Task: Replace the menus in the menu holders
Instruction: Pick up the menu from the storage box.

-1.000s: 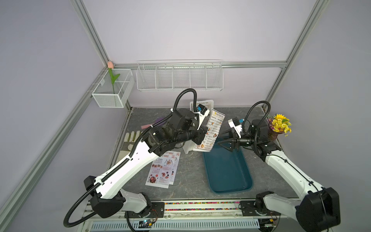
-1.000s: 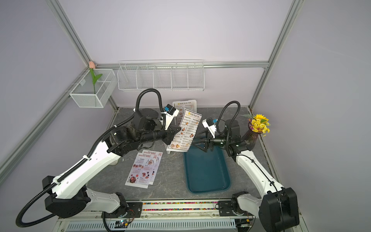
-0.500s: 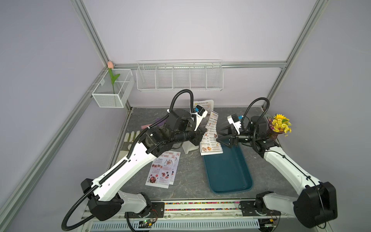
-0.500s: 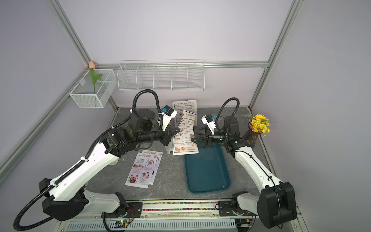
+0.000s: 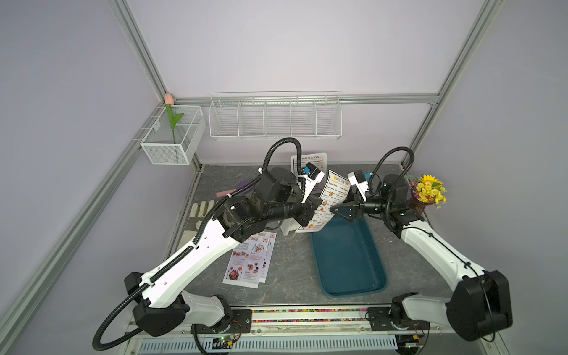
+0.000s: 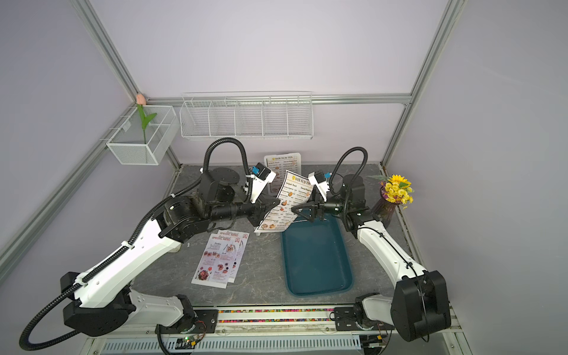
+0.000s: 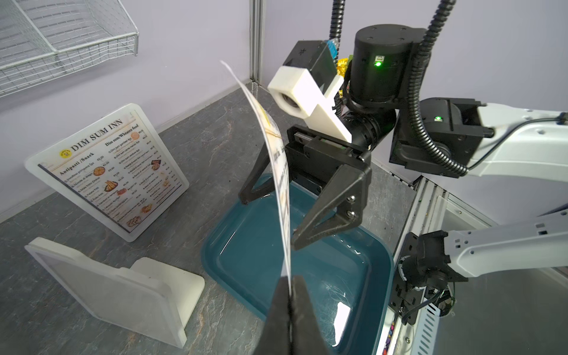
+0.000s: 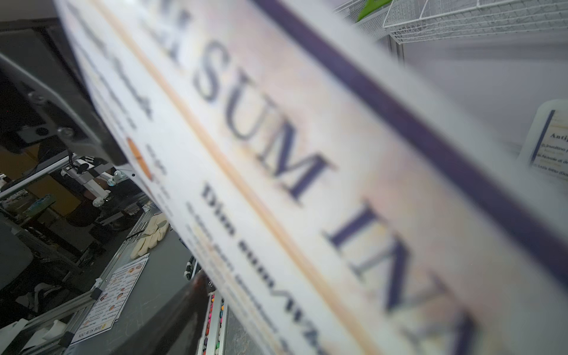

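The left tool (image 7: 289, 279) is clamped on a thin, curling paper menu (image 7: 276, 153). Black wedge jaws of the right tool (image 7: 270, 222) stand apart, straddling it.

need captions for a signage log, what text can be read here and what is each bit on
"DIM SUM INN": menu held up in the air
"DIM SUM INN", "Antipasti /Snack", "Dim sum/Wheaten food": framed menu in the rear holder
"SPECIAL MENU": menus lying flat
Dish names and prices: too small to read.
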Robot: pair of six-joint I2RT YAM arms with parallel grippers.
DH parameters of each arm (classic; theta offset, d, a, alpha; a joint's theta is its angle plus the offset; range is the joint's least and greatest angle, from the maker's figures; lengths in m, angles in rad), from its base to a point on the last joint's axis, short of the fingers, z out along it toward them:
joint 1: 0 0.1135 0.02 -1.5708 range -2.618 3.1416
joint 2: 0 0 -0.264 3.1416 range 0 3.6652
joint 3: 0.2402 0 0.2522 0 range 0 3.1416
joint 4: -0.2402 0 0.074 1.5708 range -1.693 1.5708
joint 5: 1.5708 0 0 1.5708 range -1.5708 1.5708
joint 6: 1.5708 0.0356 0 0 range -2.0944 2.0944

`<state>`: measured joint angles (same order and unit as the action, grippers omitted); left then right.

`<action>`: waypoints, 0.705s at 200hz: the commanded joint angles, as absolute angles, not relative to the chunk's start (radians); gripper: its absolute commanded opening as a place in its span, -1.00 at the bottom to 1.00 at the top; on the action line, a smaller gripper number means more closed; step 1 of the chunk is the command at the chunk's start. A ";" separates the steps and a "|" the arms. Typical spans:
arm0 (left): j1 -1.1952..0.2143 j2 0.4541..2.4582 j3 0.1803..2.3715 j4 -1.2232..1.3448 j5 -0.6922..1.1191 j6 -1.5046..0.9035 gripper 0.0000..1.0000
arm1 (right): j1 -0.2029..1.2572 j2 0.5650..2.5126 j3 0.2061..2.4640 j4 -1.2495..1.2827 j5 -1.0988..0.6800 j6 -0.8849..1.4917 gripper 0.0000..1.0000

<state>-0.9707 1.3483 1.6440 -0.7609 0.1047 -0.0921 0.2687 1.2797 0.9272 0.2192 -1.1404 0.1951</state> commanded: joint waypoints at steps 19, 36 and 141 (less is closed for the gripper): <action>-0.941 1.344 1.649 -0.758 0.081 -0.096 -1.00 | 0.262 1.232 0.902 0.357 -1.193 0.295 0.53; -0.919 1.328 1.618 -0.722 0.082 -0.106 -1.00 | 0.263 1.220 0.899 0.362 -1.188 0.315 0.41; -0.878 1.244 1.459 -0.523 0.080 -0.180 -1.00 | 0.271 1.200 0.813 0.651 -1.099 0.599 0.18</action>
